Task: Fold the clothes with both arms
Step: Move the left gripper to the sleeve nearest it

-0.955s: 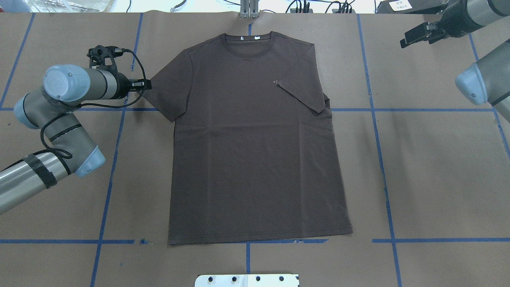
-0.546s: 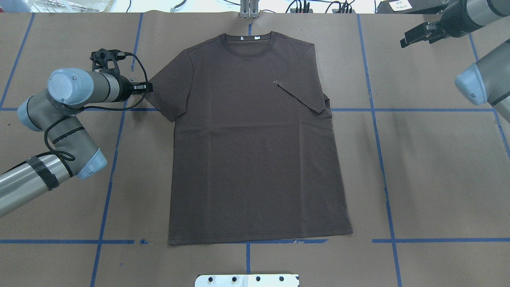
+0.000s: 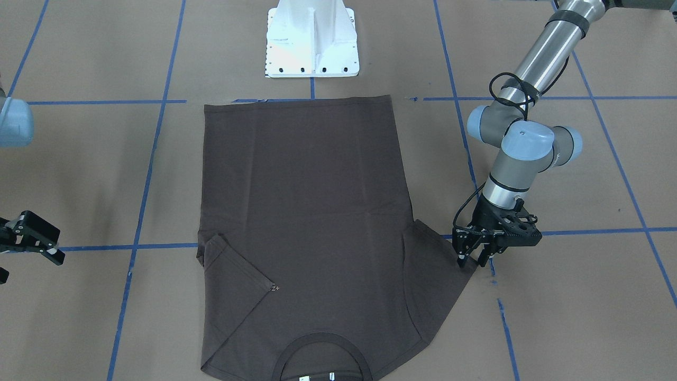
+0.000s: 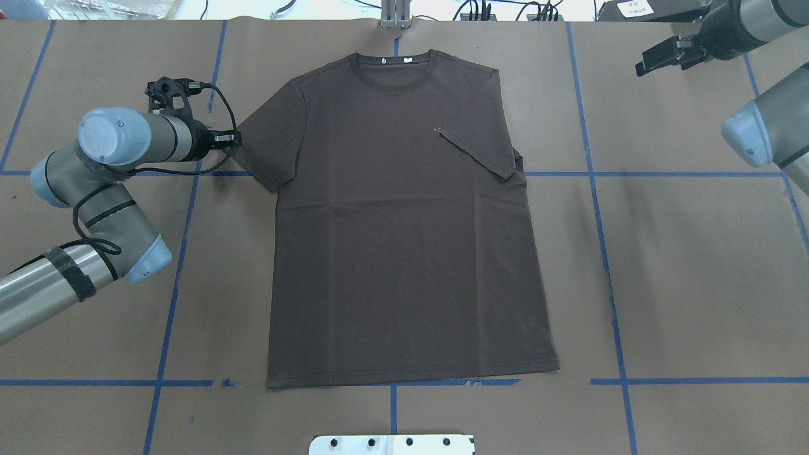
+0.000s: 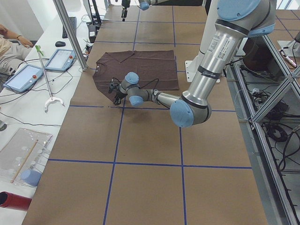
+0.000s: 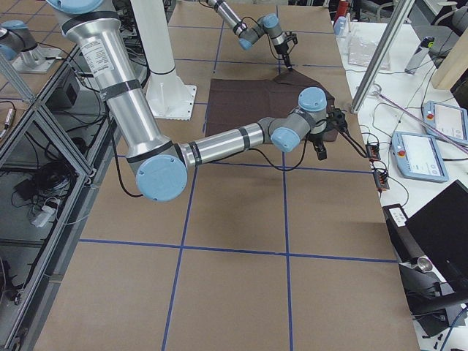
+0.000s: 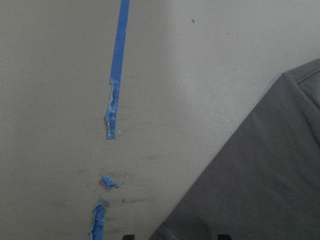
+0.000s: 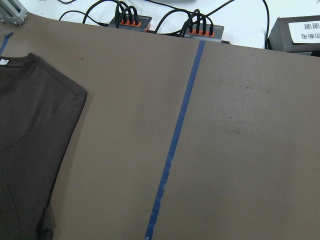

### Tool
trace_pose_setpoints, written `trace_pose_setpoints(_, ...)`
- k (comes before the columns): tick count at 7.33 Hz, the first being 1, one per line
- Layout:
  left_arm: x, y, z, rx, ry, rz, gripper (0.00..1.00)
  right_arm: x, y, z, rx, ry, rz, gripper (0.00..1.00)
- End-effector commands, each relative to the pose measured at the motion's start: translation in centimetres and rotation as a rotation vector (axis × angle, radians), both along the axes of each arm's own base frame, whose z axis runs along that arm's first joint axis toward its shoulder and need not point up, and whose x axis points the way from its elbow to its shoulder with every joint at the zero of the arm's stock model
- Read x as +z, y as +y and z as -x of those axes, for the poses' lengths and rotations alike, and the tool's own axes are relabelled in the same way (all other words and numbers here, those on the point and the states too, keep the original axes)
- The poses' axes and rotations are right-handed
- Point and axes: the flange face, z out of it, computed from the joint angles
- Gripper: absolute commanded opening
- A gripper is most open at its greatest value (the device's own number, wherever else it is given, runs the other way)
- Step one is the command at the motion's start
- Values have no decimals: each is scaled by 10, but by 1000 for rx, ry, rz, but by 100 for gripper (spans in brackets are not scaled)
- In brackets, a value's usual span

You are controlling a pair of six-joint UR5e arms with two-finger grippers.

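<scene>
The T-shirt (image 4: 404, 253) lies flat in the middle of the table (image 4: 695, 284), front up. Taking the robot as 6 o'clock, the collar (image 4: 395, 66) is at 12 and the hem is nearest the base. It looks like light, limp knit with nothing stiff in it, so it should drape and drag rather than slide as one piece, and a single lifted corner will likely stretch and pull the body askew. The 3 o'clock sleeve (image 4: 480, 155) is already tucked in across the chest, while the 9 o'clock sleeve (image 4: 265, 151) is spread out on the paper, so that's the one to fold. The cuff hem looks like the best place to grip, since the doubled seam gives the pads something to bite, and a shallow pinch risks slipping off thin cloth. The left gripper (image 3: 472, 262) is down at that cuff with its jaws apart. In the wrist view the fingertips (image 7: 128, 236) straddle the sleeve's corner, with nothing clamped yet. The right gripper (image 4: 660, 57) hangs well clear at about 2 o'clock, beyond the shoulder, and its jaws are wide open. Blue tape lines (image 4: 177, 265) grid the brown paper, and the white pedestal (image 4: 392, 444) sits at 6.
</scene>
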Motion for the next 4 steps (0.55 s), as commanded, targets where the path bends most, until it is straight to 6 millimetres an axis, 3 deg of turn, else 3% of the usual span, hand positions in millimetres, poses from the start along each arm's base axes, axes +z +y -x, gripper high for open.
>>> trace_pose_setpoints(1, -3, 2, -6, -20, -9, -17, 0, 1, 0, 0, 0, 1, 2, 100)
trace_pose_setpoints(4, -35, -6, -14, -21, 6, -35, 0, 0, 1, 0, 0, 0, -1, 100)
